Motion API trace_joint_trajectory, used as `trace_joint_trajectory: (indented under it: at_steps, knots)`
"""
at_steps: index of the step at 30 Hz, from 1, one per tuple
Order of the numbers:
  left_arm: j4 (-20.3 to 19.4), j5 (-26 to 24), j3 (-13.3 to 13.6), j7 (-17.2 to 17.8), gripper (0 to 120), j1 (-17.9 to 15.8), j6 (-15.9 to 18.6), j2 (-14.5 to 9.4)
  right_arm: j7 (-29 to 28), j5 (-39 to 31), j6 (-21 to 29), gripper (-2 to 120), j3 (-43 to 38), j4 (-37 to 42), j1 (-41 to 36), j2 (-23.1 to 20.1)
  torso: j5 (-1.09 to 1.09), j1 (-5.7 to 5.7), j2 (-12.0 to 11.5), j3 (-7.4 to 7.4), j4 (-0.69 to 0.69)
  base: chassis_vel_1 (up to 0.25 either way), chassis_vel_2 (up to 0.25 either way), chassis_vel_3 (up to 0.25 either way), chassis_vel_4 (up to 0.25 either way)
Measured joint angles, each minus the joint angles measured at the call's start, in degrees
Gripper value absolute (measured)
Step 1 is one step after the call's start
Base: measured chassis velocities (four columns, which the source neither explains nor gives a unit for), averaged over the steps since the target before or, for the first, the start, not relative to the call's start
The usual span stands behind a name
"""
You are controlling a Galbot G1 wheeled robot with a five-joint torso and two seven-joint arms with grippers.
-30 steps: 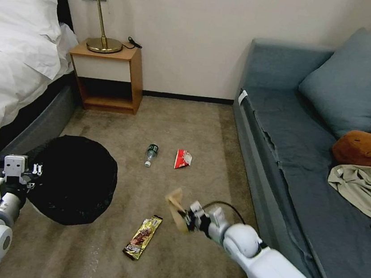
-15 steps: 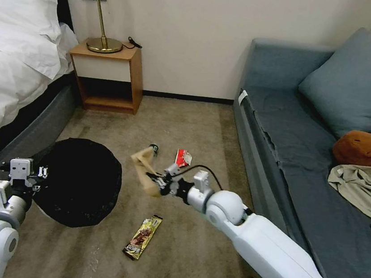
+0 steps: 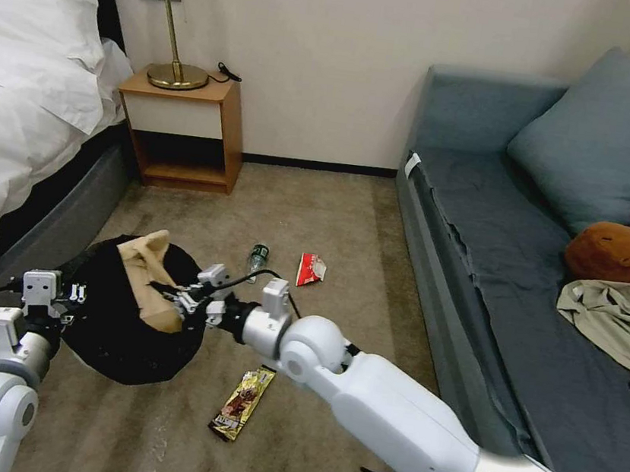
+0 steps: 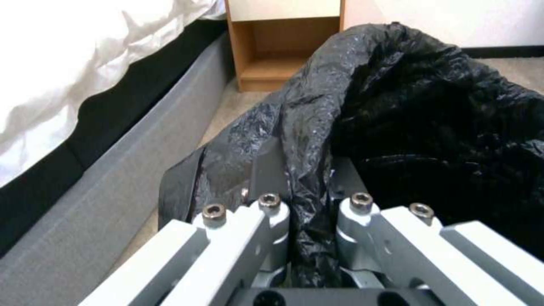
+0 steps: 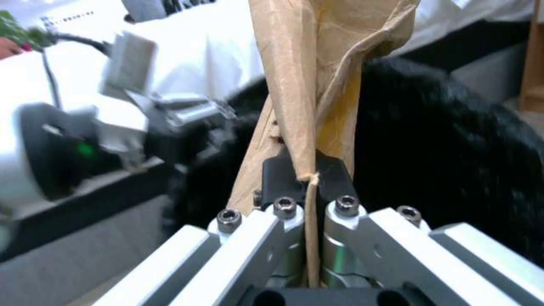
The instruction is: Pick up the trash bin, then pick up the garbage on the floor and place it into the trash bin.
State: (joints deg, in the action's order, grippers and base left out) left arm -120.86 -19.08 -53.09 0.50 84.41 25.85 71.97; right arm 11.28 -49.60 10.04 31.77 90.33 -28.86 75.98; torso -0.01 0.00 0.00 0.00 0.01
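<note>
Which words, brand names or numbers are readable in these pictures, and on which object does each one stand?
No text can be read with certainty.
Gold-brown snack-bar wrapper on the carpet: printing is visible, too small to read.
Red-and-white snack packet: print too blurred to read.
Small bottle: green label, no legible letters.
Tan paper wrapper held by the right gripper over the trash bin: no text visible.

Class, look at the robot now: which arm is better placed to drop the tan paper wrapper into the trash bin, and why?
Right. The right gripper is shut on the tan paper wrapper over the trash bin; the left gripper is clamped on the bin's bag rim.
</note>
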Motion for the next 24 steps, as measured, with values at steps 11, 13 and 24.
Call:
trace_joint_trajectory:
  at_steps: [11,13,24]
  knots:
    - [0.6,-0.8,-1.0,-0.3,5,0.6,-1.5,0.1,-1.2,5.3,-1.3,28,0.2,-7.4,-1.5,1.6,0.01,0.0,0.0,0.0,-0.01,0.0,0.0,0.0,0.0]
    - [0.7,-0.9,-1.0,-0.3,5,0.6,-1.6,0.1,-1.2,5.4,-1.3,34,0.0,-7.3,-1.8,1.5,0.01,0.0,0.0,0.0,-0.01,0.0,0.0,0.0,0.0]
    - [1.7,-0.6,-0.3,-0.3,5,0.1,-2.0,0.2,-2.6,5.6,-0.7,71,-0.8,-4.4,-3.3,0.4,0.01,0.0,0.0,0.0,-0.01,0.0,0.0,0.0,0.0]
